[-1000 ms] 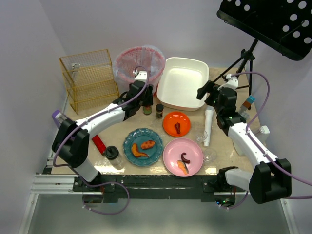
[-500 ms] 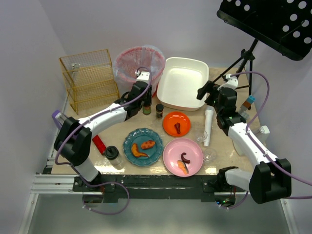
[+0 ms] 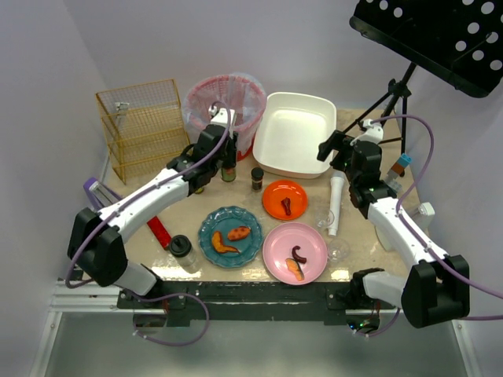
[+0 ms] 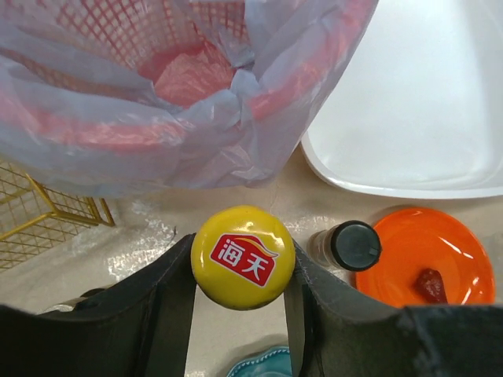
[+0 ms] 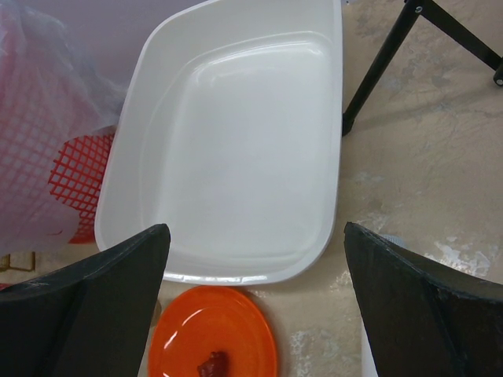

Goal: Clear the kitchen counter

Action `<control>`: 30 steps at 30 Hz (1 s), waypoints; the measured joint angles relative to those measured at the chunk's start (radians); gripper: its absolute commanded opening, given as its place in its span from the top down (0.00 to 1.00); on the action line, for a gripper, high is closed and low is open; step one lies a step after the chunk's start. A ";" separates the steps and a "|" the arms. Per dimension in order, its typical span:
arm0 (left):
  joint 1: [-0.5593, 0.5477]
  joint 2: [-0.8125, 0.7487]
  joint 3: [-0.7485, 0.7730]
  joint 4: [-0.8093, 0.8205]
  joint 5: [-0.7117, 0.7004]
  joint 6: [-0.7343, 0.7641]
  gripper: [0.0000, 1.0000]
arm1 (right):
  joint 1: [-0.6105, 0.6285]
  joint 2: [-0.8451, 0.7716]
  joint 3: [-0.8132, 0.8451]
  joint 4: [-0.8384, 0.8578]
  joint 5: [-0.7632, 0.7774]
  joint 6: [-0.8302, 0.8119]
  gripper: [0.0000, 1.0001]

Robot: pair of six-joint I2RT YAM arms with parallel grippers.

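**Left fingers hold the yellow-capped bottle**

The left fingers (image 3: 223, 155) are squeezed on a small bottle with a round yellow cap (image 4: 243, 257), one on each side. The bottle is just beside a pink mesh basket lined with a clear bag (image 3: 225, 98), at 11 o'clock on the beige marbled counter (image 3: 192, 210). The right fingers (image 3: 330, 146) are spread wide and hold nothing, above the near rim of a white plastic tub (image 3: 295, 133) at 12 o'clock.

A yellow wire basket (image 3: 145, 126) stands at 10 o'clock. At 6 o'clock, close together, are:

- a teal plate (image 3: 206, 228) with two orange food bits
- a pink plate (image 3: 275, 243) with a dark bit and an orange bit
- a round orange plate (image 3: 271, 196) with one dark red bit

Pale walls stand around. A black rail (image 3: 236, 292) runs along the front edge.
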 measured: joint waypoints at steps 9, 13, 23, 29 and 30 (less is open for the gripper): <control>0.093 -0.168 0.094 -0.142 0.089 0.072 1.00 | 0.000 0.015 0.010 -0.010 0.000 -0.016 0.03; 0.234 -0.235 0.121 -0.174 0.101 0.083 1.00 | 0.000 0.017 0.019 -0.016 -0.002 -0.020 0.03; 0.484 -0.196 0.229 -0.164 0.099 0.105 1.00 | 0.000 0.016 0.023 -0.038 -0.024 -0.023 0.03; 0.532 -0.040 0.290 -0.058 0.122 0.108 1.00 | 0.000 -0.009 0.023 -0.056 -0.023 -0.026 0.03; 0.539 -0.013 0.293 -0.035 0.129 0.108 1.00 | 0.000 -0.014 0.023 -0.057 -0.023 -0.026 0.03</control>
